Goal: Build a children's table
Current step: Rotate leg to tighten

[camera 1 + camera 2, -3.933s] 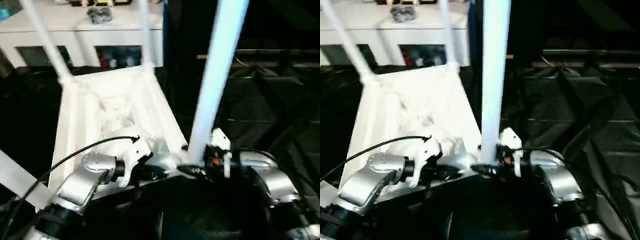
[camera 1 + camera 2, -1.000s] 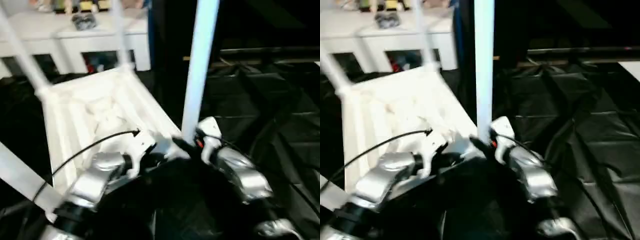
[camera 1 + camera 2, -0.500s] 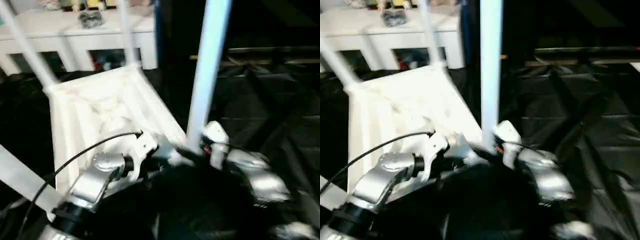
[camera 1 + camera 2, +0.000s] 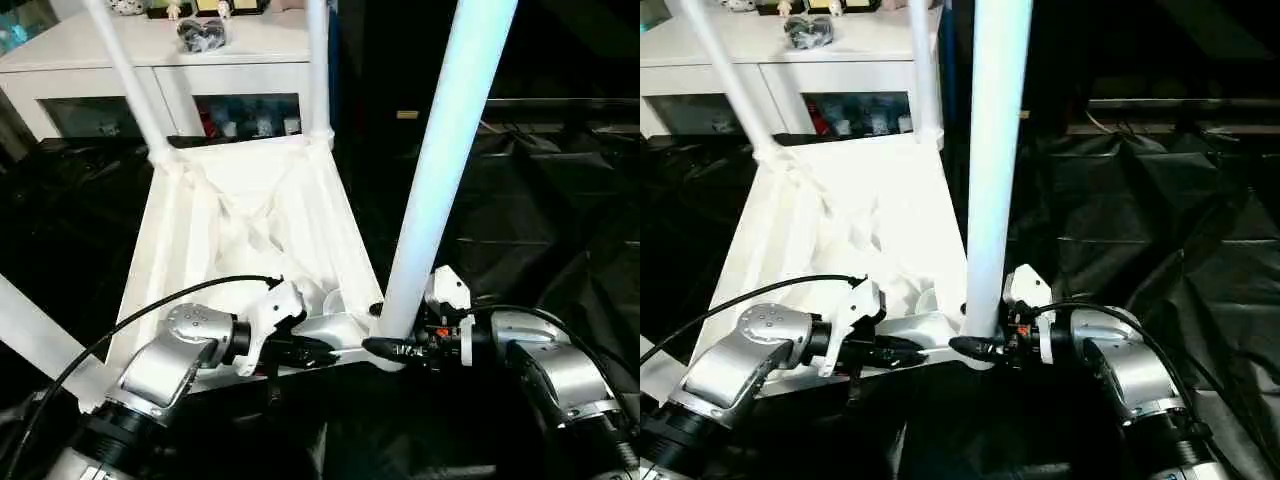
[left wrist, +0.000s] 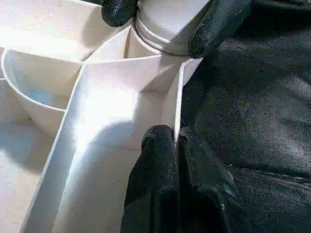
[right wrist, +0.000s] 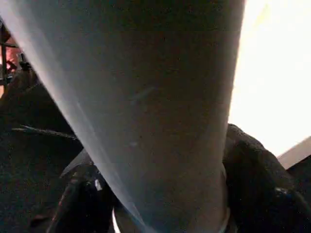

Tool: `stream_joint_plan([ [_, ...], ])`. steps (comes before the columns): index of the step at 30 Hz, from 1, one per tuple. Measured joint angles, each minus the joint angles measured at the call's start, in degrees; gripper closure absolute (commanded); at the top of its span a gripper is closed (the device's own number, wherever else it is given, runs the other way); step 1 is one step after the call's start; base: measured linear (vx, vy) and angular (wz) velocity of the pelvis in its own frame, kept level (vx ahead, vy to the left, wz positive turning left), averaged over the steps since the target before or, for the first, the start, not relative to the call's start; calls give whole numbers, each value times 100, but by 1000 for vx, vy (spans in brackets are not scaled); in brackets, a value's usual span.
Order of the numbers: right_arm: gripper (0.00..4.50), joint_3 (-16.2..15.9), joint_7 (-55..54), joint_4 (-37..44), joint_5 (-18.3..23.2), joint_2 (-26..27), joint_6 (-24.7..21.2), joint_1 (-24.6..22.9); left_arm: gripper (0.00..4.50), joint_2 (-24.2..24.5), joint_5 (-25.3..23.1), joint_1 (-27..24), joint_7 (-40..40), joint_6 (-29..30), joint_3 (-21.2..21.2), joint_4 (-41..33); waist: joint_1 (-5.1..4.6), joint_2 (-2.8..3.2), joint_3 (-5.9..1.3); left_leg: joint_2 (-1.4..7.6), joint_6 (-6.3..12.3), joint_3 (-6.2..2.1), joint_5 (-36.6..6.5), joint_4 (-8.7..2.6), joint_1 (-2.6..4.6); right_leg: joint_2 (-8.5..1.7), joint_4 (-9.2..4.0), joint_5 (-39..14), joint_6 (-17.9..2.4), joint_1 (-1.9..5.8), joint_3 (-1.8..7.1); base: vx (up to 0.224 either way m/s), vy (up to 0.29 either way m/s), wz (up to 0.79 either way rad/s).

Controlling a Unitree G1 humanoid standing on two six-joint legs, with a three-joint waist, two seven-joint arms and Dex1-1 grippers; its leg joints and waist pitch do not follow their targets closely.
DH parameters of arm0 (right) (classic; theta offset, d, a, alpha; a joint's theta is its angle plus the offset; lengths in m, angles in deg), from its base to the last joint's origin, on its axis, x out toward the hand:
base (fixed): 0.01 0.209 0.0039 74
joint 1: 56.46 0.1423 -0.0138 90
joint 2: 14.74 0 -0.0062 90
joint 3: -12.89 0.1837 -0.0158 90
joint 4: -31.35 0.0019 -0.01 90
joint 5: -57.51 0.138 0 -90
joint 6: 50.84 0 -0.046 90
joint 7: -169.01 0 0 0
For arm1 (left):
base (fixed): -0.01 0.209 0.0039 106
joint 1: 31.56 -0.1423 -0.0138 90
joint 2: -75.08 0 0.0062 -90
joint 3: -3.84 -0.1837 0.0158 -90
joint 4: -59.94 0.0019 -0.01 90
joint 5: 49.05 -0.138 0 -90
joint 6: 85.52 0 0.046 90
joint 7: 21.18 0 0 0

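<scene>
Left eye view: an upturned white plastic rectangular tabletop with a ribbed underside is seen lying on black sheeting, with white tapered tube legs rising from its corner sockets. At far left, one white leg crosses the lower corner; two more legs stand at the far corners, before a white cabinet with glass doors.

The left gripper is pressed together on the thin near rim wall of the tabletop, as confirmed in the left wrist view, where the black fingers pinch that wall from both sides. The plastic is judged light, stiff and smooth, so it may slip; the ribs and rim offer the surest hold.

Further right, the near-right leg stands upright in its socket, and the right gripper is clamped around its base just above the socket. A low hold is judged best, since the long tube would lever easily.

Open room is seen to the right over the sheeting; the cabinet lies close behind the far edge.
</scene>
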Motion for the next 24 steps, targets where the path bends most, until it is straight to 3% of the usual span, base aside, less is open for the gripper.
stream_joint_plan([
  [8, 193, 98, -220, -57, -3, 225, -52, -22, 450, -7, -8, -149, 199, -1, 80, -138, -25, -14, 4, 3, 0, 0, 0, -1, 5, 1, 3, -1, 3, 0, -1, 0, 0, 0],
  [11, 193, 300, -923, -252, -91, 598, 53, -27, 450, -201, -156, -181, 652, 3, 182, -135, -104, -33, 5, 2, -2, 2, 1, -2, 21, 1, 9, 1, 0, 6, 2, 0, 0, 0],
  [15, 194, 646, -2616, -752, -414, 1418, 225, 229, 450, -738, -490, -180, 1674, 162, 304, -121, -290, -39, 0, 0, -6, -1, 0, -5, 38, -3, 6, -12, 24, 12, 3, 0, 0, 0],
  [19, 194, 667, -3494, -1029, -663, 1760, 399, 366, 450, -972, -582, -174, 2120, 290, 306, -122, -343, -36, -8, -4, -6, -4, 0, -16, 50, -4, 1, -14, 27, 10, 4, 0, 0, 0],
  [20, 138, 656, -3620, -1122, -732, 1813, 476, 424, 450, -1000, -589, -171, 2177, 304, 306, -122, -354, -34, -10, -4, -6, -4, 0, -17, 50, -4, 1, -14, 27, 8, 5, 0, 0, 0],
  [24, 117, 621, -3758, -1257, -880, 1846, 596, 510, 450, -1102, -599, -164, 2236, 348, 293, -136, -343, -19, -20, -9, -7, -3, 0, -19, 45, -5, -1, -14, 27, 8, 13, 0, 0, 0],
])
